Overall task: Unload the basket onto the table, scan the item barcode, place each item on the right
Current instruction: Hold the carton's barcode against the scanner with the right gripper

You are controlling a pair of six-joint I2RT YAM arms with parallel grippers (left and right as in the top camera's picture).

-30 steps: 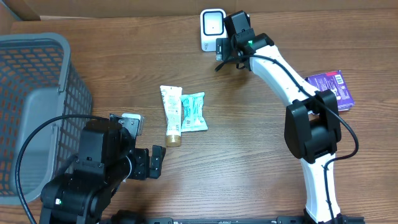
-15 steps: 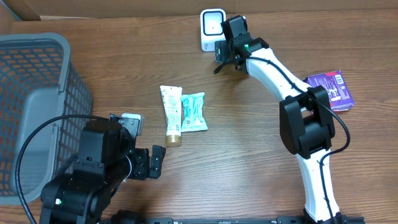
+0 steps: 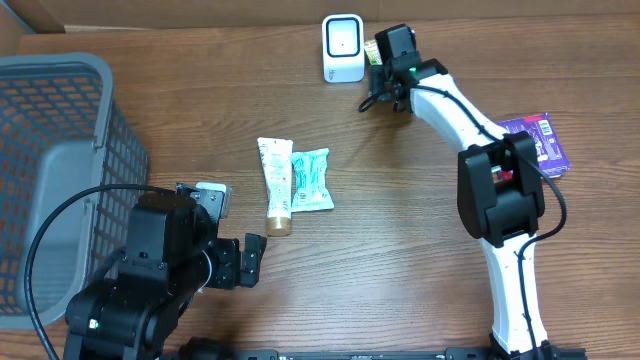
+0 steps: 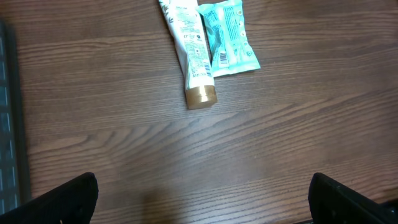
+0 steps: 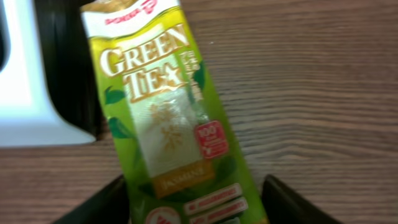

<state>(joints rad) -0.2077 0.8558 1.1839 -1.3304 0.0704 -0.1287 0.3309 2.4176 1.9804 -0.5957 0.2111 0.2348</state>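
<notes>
Wood-grain table fills the overhead, with a grey mesh basket on the left edge of frame and a white scanner standing at top centre. right gripper sits just right of the scanner. Its wrist cam shows the green tea packet between the fingers: both are beside the packet's long edges at the bottom of frame, and it's still closing on the packet, at a middling width. The face toward the wrist cam carries the GREEN TEA print and a small red label. The packet's top end leans toward the upper left of that frame, just beside the scanner's white body; can't tell if they touch. In the overhead only a sliver of green shows between gripper and scanner. left gripper is at lower left of the overhead, jaws wide apart over bare wood; its wrist cam only catches the two fingertips in the bottom corners. Mid-table a white tube, gold cap toward the bottom of frame, lies touching a teal sachet on its right. A purple packet lies flat near the right edge, partly hidden by the right arm
</notes>
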